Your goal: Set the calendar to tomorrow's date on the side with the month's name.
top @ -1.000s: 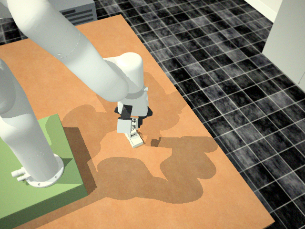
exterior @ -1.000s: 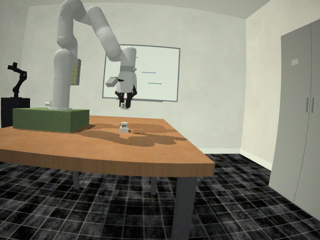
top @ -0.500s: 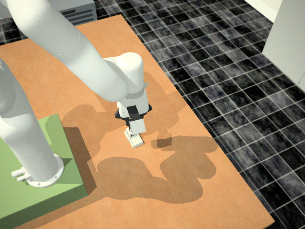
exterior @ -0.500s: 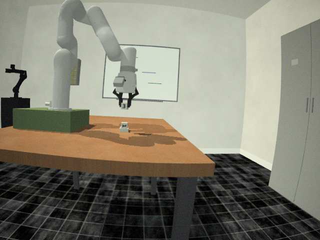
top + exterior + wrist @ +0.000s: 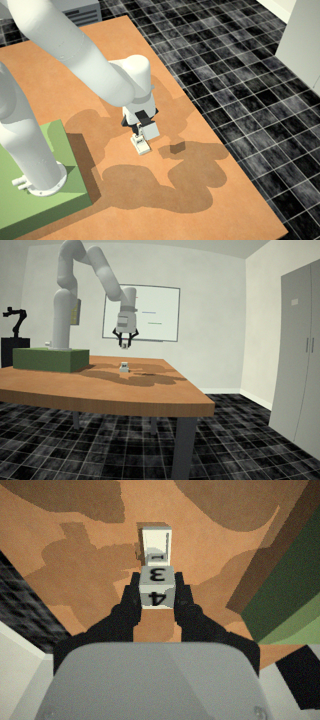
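Observation:
My gripper (image 5: 124, 343) hangs well above the table and is shut on a white digit cube (image 5: 124, 345). In the wrist view the held cube (image 5: 156, 586) shows a 3 on a side face and a 4 on the face towards the camera, between the black fingers. Below it the white calendar tray (image 5: 140, 145) lies flat on the table. In the wrist view the tray (image 5: 156, 542) holds the other cube (image 5: 156, 557) at its near end; that cube shows a 1, and the rest of the tray's floor looks bare. The month's name is not readable.
The arm's green base block (image 5: 38, 175) stands at the left of the orange table (image 5: 155, 193). The table's right edge (image 5: 206, 124) drops to the tiled floor. A whiteboard (image 5: 140, 313) hangs on the back wall and a grey cabinet (image 5: 299, 351) stands at the right.

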